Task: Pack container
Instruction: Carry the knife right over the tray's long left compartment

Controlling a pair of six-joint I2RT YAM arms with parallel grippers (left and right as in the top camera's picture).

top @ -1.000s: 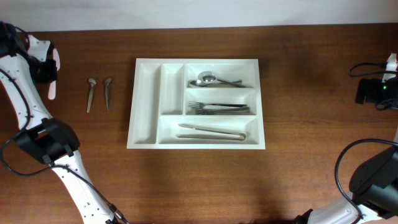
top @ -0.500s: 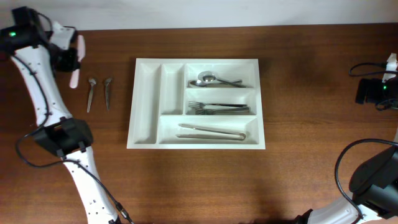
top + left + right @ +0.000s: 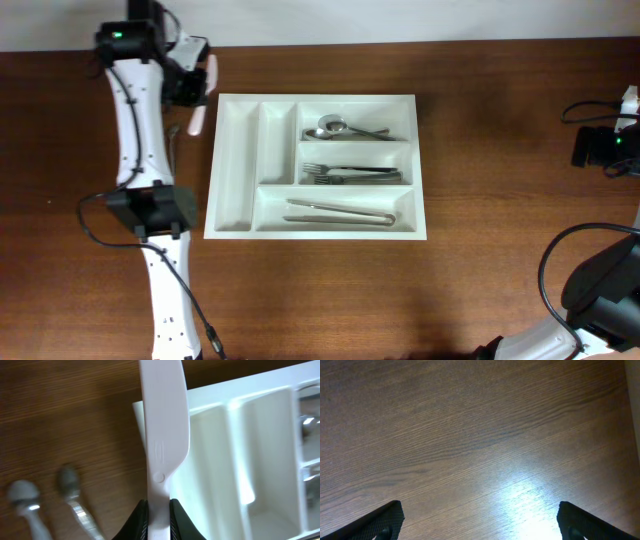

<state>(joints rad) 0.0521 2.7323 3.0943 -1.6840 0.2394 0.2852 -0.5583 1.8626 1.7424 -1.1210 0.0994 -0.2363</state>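
The container (image 3: pixel 232 160) is a large white cutlery tray in the middle of the table. My left gripper (image 3: pixel 193 88) hovers at its upper left corner, shut on a white plastic knife (image 3: pixel 201 103). In the left wrist view the knife (image 3: pixel 164 435) stands up from between the black fingers (image 3: pixel 181 522), above the container's left rim (image 3: pixel 210 405), with the gripper (image 3: pixel 159 520) at the bottom edge. Two metal spoons (image 3: pixel 70 485) lie on the wood left of the tray, mostly hidden by the arm in the overhead view. My right gripper (image 3: pixel 480 520) is open over bare wood.
The tray's right compartments hold spoons (image 3: pixel 345 128), forks (image 3: pixel 350 174) and long metal pieces (image 3: pixel 340 212); its two narrow left ones hold nothing. My black right gripper with cables (image 3: pixel 598 148) hovers at the table's right edge. The right arm's base (image 3: pixel 600 290) is at the bottom right.
The left arm has swung from the table's far left edge rightward, carrying the white knife past the two spoons to the tray's upper left corner. The right arm has not moved.
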